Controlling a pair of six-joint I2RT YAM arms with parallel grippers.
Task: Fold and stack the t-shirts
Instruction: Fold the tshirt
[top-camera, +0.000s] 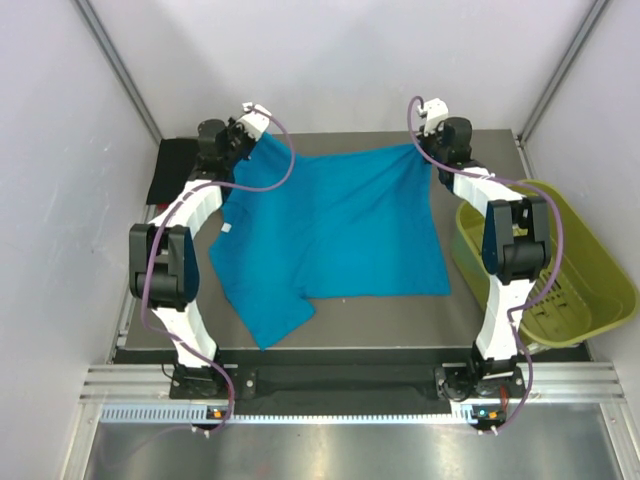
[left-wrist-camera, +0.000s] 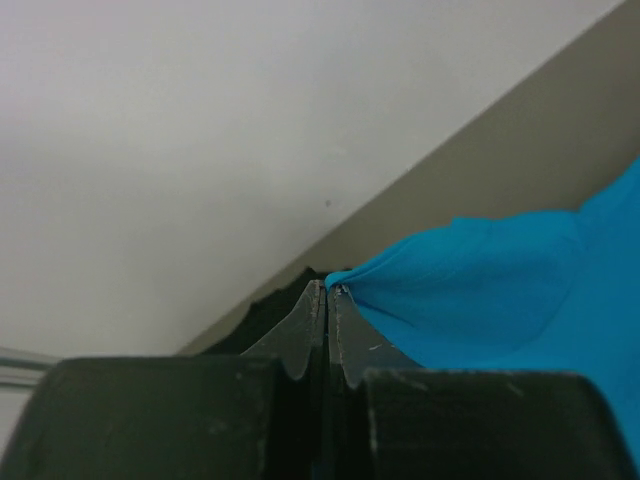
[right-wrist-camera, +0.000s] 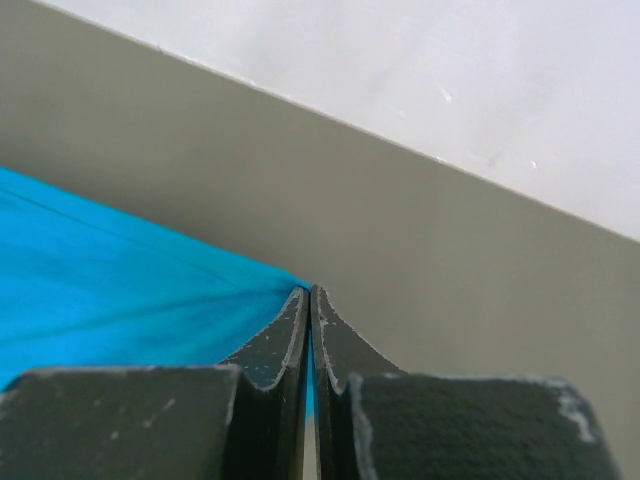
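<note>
the left claw (left-wrist-camera: 327, 292) is pressed together on a corner of the teal-blue t-shirt (left-wrist-camera: 500, 290); the cloth bunches to a point right at the tips and fans away to the right; just behind the tips a dark heap, the black t-shirt (left-wrist-camera: 262, 318), lies where the grey worktop (left-wrist-camera: 560, 130) meets the white back wall (left-wrist-camera: 200, 130); the right claw (right-wrist-camera: 308, 292) is clamped on the same teal shirt, a thin edge of cloth caught between its two fingers, with the fabric stretching off to the left; seen from above, both claws sit at the far edge of the worktop, each on one far corner of the shirt, and its far edge runs taut between them; the rest of the shirt lies spread over the middle of the worktop, one sleeve pointing to the near left; a small white neck label (top-camera: 227, 228) shows beside the left arm; the black shirt is at the far left corner; a yellow-green plastic bin (top-camera: 600, 290) stands off the right side, next to the right arm.
</note>
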